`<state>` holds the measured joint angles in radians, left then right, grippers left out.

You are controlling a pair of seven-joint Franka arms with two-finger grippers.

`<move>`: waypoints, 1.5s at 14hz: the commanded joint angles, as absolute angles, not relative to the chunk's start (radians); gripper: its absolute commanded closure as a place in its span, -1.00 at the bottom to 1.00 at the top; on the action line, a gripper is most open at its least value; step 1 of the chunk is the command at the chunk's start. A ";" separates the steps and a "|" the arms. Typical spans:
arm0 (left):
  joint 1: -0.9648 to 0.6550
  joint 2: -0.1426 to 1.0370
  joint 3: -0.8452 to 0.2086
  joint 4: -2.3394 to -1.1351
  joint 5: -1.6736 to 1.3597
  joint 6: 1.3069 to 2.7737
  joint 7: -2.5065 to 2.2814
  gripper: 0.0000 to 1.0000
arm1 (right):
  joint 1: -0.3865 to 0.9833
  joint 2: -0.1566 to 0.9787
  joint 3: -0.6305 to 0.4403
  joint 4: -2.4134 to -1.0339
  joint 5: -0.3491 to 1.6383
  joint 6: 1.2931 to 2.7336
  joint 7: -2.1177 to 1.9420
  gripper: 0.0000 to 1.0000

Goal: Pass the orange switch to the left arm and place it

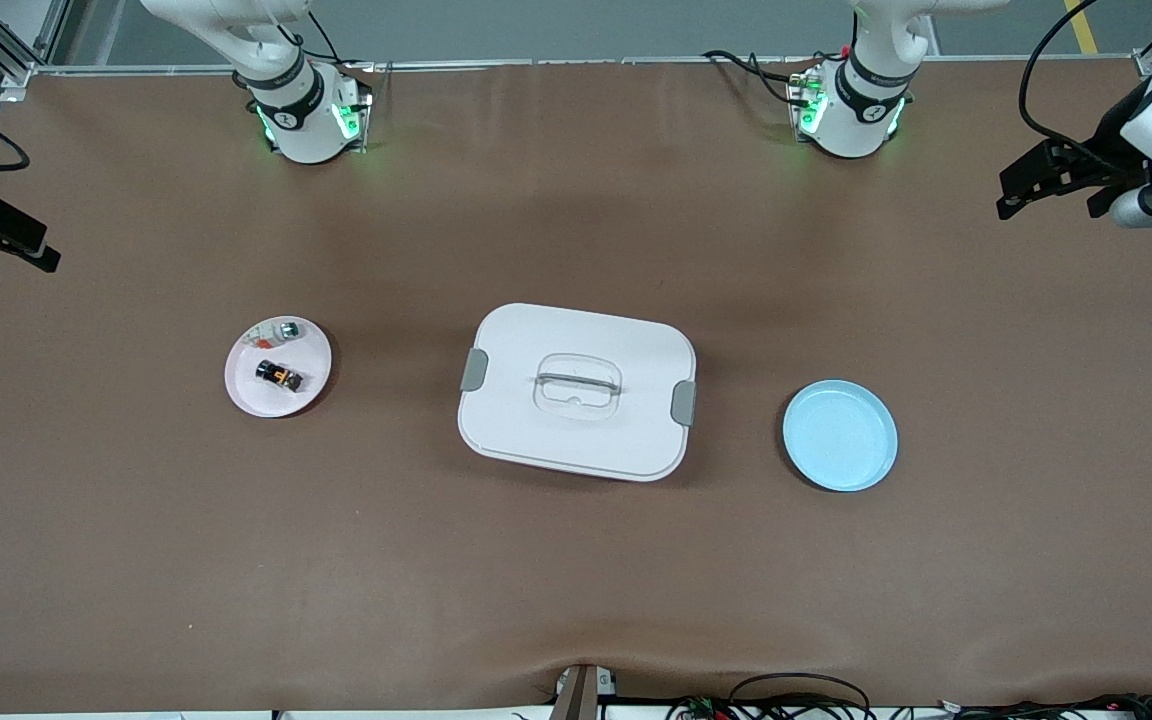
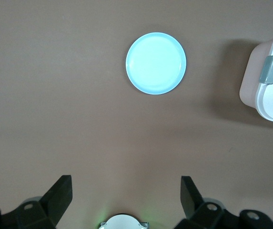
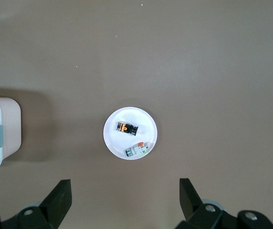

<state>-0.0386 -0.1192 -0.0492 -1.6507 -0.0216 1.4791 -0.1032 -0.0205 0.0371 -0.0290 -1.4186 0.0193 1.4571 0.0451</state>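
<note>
Switch (image 3: pixel 127 128) lies on pink plate (image 3: pixel 148 125), well apart from both wide-open, empty jaws.

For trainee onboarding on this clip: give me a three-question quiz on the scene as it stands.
1. True or false: the orange switch lies on the pink plate.
2. What stands between the pink plate and the blue plate?
A. the box
B. a drawer
C. a cup
3. Fill in: the left gripper and the right gripper are both ____.

Key: 1 true; 2 A; 3 open.
</note>
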 commanded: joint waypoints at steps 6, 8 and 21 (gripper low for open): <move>-0.043 -0.126 -0.049 -1.641 -0.015 1.466 -0.081 -1.00 | -0.049 0.034 -0.025 -1.419 0.035 1.460 0.057 -1.00; -0.044 -0.126 -0.049 -1.640 -0.015 1.465 -0.081 -1.00 | -0.055 0.038 -0.025 -1.419 0.035 1.460 0.057 -1.00; -0.046 -0.132 -0.049 -1.640 -0.015 1.465 -0.081 -1.00 | -0.016 0.100 -0.021 -1.543 0.023 1.468 0.277 -1.00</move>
<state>-0.0412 -0.1211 -0.0499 -1.6494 -0.0216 1.4791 -0.1030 -0.0379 0.1103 -0.0279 -1.5149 0.0196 1.4559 0.1729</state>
